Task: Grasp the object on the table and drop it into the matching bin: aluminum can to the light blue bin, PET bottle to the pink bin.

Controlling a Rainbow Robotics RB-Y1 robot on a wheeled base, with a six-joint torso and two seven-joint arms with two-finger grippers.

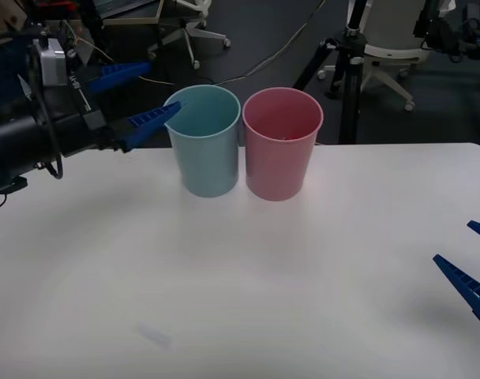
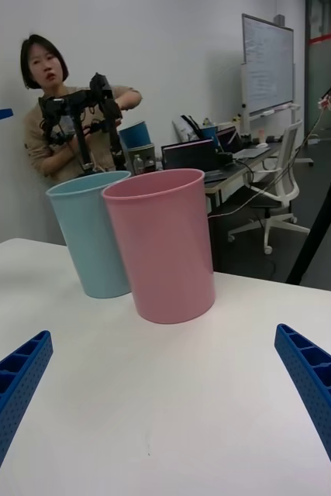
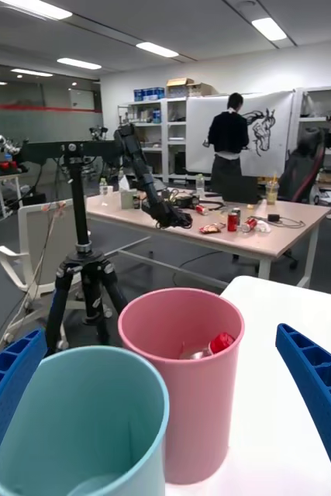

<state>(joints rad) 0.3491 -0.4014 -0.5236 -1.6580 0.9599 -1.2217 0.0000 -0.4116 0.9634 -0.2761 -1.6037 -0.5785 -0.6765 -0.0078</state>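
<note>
The PET bottle (image 3: 216,345) lies inside the pink bin (image 3: 184,387); its red cap and part of its clear body show over the rim in the left wrist view. The pink bin (image 1: 281,146) stands at the table's far edge, touching the light blue bin (image 1: 206,142) on its left. My left gripper (image 1: 163,88) hovers open just left of the light blue bin's rim, with nothing between its fingers. My right gripper (image 1: 453,242) is open and empty well above the table (image 1: 224,276) at the right edge, facing both bins (image 2: 165,248).
A black tripod (image 1: 346,71) stands on the floor right behind the pink bin. Office chairs and cables lie beyond the table's far edge. A person stands behind the bins in the right wrist view, away from the table.
</note>
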